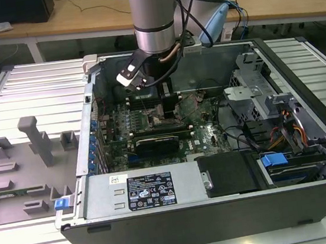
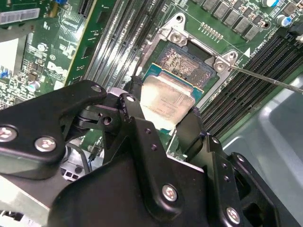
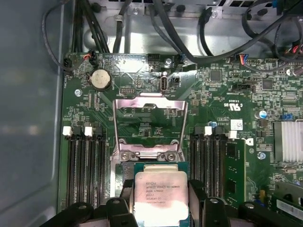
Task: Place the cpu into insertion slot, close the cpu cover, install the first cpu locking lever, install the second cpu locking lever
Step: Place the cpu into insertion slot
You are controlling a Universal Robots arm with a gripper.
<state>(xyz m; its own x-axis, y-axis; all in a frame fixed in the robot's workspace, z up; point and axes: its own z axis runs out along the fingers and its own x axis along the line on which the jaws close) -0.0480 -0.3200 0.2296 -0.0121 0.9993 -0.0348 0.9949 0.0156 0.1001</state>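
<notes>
In the second wrist view the gripper (image 2: 163,109) is holding the cpu (image 2: 166,97), its black fingers (image 2: 131,106) clamped on two opposite edges; the chip is hanging partly over the near side of the insertion slot (image 2: 185,59), whose grey centre is lying bare beyond it; a thin locking lever (image 2: 270,81) is sticking out sideways.

In the first wrist view the cpu (image 3: 161,194) is sitting between the fingers (image 3: 124,196); the cpu cover (image 3: 150,124) is lying swung back, clear of the socket, with memory slots (image 3: 85,165) running along either side.

The danger, as I judge it, is the chip going down off-square; a corner riding the rim could be pressing on the fine contacts, and a slipping grip would be causing the same.

In the exterior view the arm (image 1: 153,16) is reaching into an open computer case (image 1: 314,192) lying on a slatted metal table (image 1: 33,84); a grey tray (image 1: 14,170) is sitting at the exterior view's left; wooden desks (image 1: 78,16) are standing behind.
</notes>
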